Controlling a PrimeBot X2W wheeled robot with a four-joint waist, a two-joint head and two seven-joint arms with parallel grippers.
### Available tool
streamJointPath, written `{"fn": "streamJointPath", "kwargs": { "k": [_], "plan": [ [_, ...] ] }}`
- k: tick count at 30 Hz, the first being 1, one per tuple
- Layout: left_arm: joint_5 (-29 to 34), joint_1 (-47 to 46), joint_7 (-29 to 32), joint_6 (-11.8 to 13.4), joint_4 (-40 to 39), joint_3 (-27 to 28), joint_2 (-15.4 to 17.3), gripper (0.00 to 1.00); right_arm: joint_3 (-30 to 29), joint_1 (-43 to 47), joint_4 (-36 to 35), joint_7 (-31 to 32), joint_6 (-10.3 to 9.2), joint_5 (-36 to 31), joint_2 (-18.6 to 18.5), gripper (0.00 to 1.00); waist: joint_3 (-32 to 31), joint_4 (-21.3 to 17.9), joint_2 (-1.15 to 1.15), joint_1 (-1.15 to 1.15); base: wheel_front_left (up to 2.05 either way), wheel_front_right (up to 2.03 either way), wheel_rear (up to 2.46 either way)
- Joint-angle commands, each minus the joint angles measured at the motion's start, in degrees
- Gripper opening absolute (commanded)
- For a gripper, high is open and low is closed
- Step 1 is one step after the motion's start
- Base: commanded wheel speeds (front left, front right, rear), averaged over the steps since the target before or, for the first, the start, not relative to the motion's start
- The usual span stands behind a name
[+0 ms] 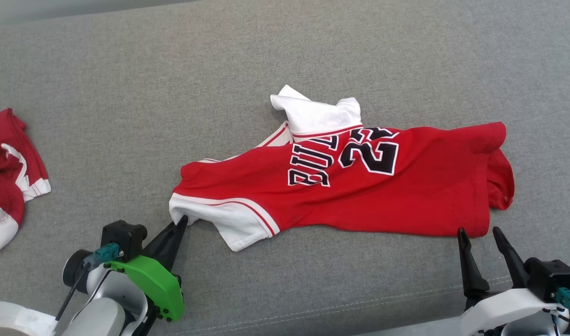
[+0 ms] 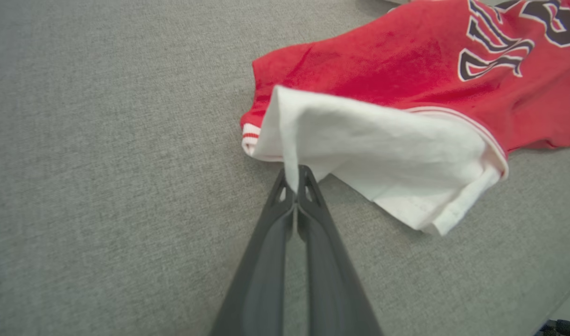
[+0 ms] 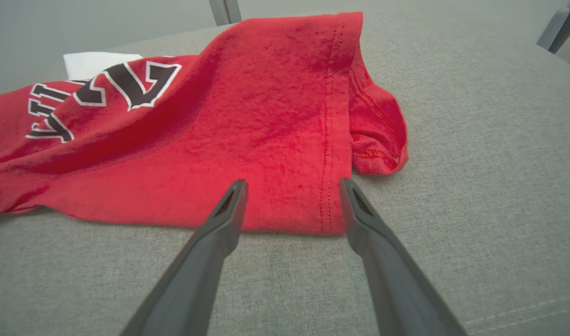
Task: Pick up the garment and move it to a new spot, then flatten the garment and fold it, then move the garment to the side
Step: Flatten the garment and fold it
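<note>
Gripping the white sleeve edge (image 1: 205, 217) of the red garment (image 1: 383, 196), which lies mid-frame on the grey fabric surface (image 1: 126, 70), the left pincer (image 1: 182, 220) is clenched at lower left. The right pincer (image 1: 478, 232) stands released just short of the hem (image 3: 329, 154), lower right. The pick-up seems underway; next the right should close on the hem. Another red piece (image 1: 9, 177) is cut off at the left edge.

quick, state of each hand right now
Left hand: closed on the white sleeve edge of the red and white fabric basketball jersey.
Right hand: open, holding nothing.
</note>
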Motion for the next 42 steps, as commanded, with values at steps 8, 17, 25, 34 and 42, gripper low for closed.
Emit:
{"fn": "streamJointPath", "kwargs": {
  "k": [8,17,25,34,42],
  "plan": [
    [-0.5,2.8,1.7,2.6,-6.2,0.3,1.3,0.0,-2.4,-3.0,7.2,0.5,-0.07,1.7,-0.5,1.0,1.0,1.0,0.0,0.0,0.0,0.0,0.0],
    [-0.5,3.6,2.3,3.8,-9.9,0.1,1.7,0.0,-1.6,-6.3,14.8,-0.7,-0.07,3.3,-2.3,0.0,1.4,2.6,0.0,0.0,0.0,0.0,0.0],
    [-1.2,5.9,4.7,5.9,-17.0,0.7,3.6,0.0,0.6,-4.6,9.2,-1.3,-0.07,5.0,-3.4,0.0,1.3,2.6,0.0,0.0,0.0,0.0,0.0],
    [-0.8,5.9,11.4,8.9,-36.5,3.5,10.0,0.0,-1.4,-5.1,-12.3,3.0,-0.07,10.5,-5.9,0.0,0.7,3.7,0.0,0.0,0.0,0.0,0.0],
    [-1.6,-4.0,14.4,8.4,-44.2,8.7,12.6,0.0,-3.3,-15.8,-21.7,8.1,-0.04,10.3,-12.0,0.0,-0.9,5.0,0.0,0.0,0.0,0.0,0.0]
  ]
}}
